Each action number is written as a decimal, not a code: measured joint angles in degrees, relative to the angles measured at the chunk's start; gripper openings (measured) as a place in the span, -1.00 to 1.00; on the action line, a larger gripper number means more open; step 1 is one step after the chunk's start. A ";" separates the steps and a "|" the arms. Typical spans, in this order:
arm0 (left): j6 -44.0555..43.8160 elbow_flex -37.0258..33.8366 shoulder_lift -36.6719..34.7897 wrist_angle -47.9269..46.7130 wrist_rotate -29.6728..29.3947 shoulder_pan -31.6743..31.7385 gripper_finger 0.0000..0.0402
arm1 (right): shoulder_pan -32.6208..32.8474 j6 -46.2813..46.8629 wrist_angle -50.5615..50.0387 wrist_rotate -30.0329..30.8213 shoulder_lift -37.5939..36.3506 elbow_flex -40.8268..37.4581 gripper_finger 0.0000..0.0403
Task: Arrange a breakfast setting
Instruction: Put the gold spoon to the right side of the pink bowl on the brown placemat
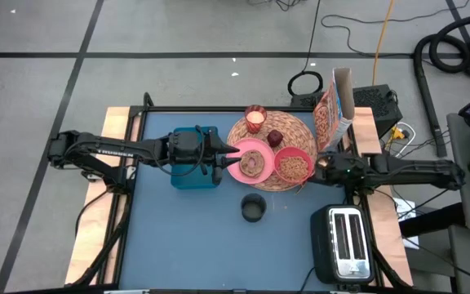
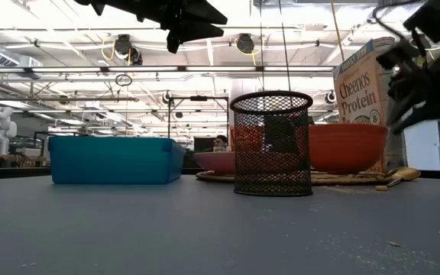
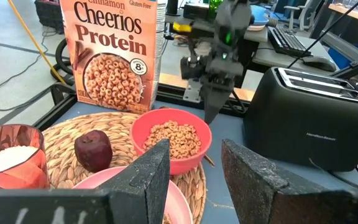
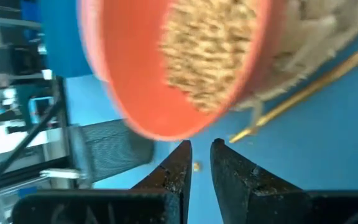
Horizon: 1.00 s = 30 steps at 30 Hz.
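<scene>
**Bowl of cereal sits partly full on the mat, right fingers empty beside it**

Cereal fills the coral bowl (image 1: pixel 294 165) only partway, with loose contents: a steep tilt would probably spill rings onto the straw mat (image 1: pixel 300 131). It looks like hard, smooth ware, likely slippery, and best pinched at the rim and kept level. It rests on the mat's right part, touching or just beside the pink plate (image 1: pixel 250 162).

The right gripper (image 4: pixel 199 163) hovers low at the bowl's outer side, fingers nearly closed with only a narrow gap, grasping nothing. A golden spoon lies on the table near it. The left gripper (image 3: pixel 194 180) waits at the plate's left edge, jaws partly parted and empty.

Behind the bowl stands the cereal box (image 3: pixel 109 53), light and stiff, easy to tip; grip it across its narrow sides. The dark fruit (image 3: pixel 93 149) is small and round, likely to roll. The candle glass (image 1: pixel 255 119) is breakable, best held around its wall.
</scene>
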 joint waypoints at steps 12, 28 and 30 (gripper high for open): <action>0.00 0.00 0.00 0.01 0.00 -0.01 -0.25 | -0.02 -6.21 -10.34 9.70 -1.41 11.01 -0.98; 0.00 0.00 0.00 0.02 0.00 0.01 -0.25 | -0.02 -13.01 -14.29 27.14 1.71 11.13 -0.99; 0.00 0.00 0.00 0.02 -0.01 0.01 -0.25 | -0.02 -13.53 -14.31 27.17 1.71 11.11 -0.99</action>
